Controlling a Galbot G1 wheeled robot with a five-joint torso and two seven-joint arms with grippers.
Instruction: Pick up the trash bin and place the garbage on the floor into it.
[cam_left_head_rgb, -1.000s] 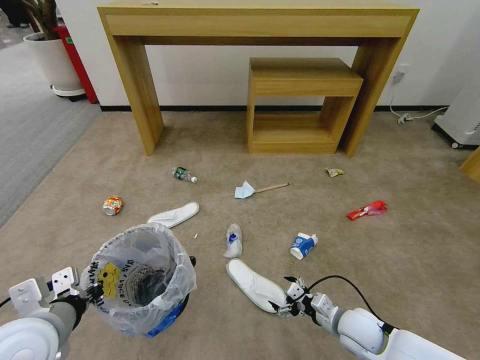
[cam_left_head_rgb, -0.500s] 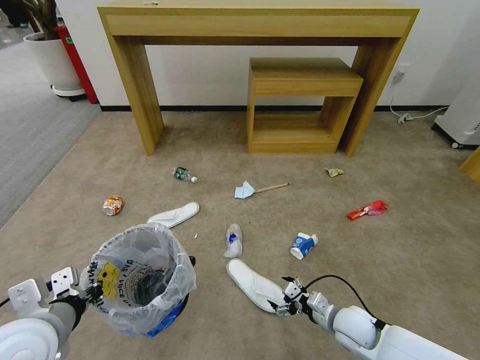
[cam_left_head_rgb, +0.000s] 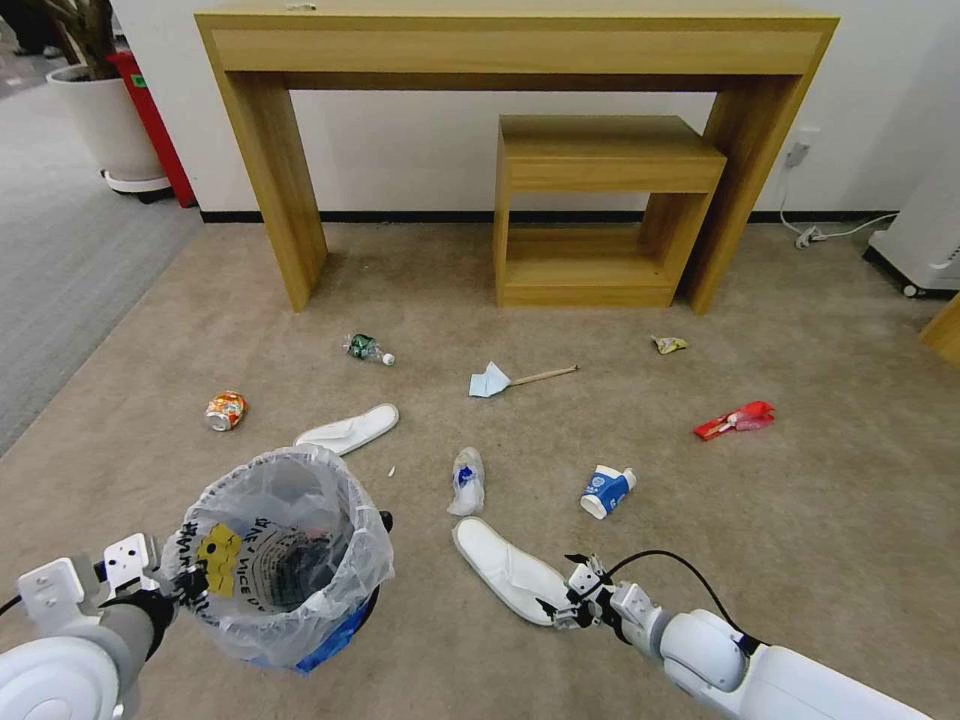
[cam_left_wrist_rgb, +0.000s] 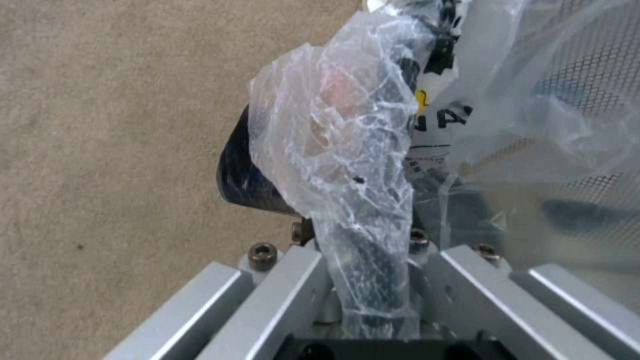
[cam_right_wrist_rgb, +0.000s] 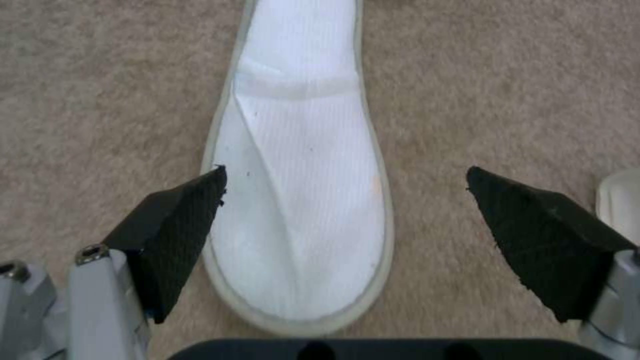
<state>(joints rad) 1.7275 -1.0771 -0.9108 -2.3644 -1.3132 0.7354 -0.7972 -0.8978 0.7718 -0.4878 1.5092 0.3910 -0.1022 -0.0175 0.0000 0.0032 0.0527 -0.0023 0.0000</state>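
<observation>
The trash bin (cam_left_head_rgb: 280, 560), black with a crinkled clear bag, hangs low at the near left above the floor (cam_left_head_rgb: 800, 520). My left gripper (cam_left_head_rgb: 168, 590) is shut on its rim (cam_left_wrist_rgb: 373, 235) through the plastic. Garbage lies scattered: a white slipper (cam_left_head_rgb: 505, 568) by my right gripper (cam_left_head_rgb: 560, 592), another slipper (cam_left_head_rgb: 350, 428), an orange can (cam_left_head_rgb: 226, 410), a green-label bottle (cam_left_head_rgb: 366, 348), a blue mask (cam_left_head_rgb: 489, 381) with a stick (cam_left_head_rgb: 545, 375), a cup (cam_left_head_rgb: 606, 490) and a red packet (cam_left_head_rgb: 735, 420). The right gripper (cam_right_wrist_rgb: 347, 177) is open, its fingers straddling the near slipper's (cam_right_wrist_rgb: 300, 200) toe end just above it.
A tall wooden table (cam_left_head_rgb: 520, 40) and a smaller one (cam_left_head_rgb: 600, 150) beneath it stand against the far wall. A white crumpled wrapper (cam_left_head_rgb: 467, 480) and a yellow scrap (cam_left_head_rgb: 668, 344) also lie on the carpet. A planter (cam_left_head_rgb: 105, 120) stands far left, a white appliance (cam_left_head_rgb: 925, 240) far right.
My right gripper has crept slightly left and closer over the near slipper's end. The left gripper and the bin have stayed still.
</observation>
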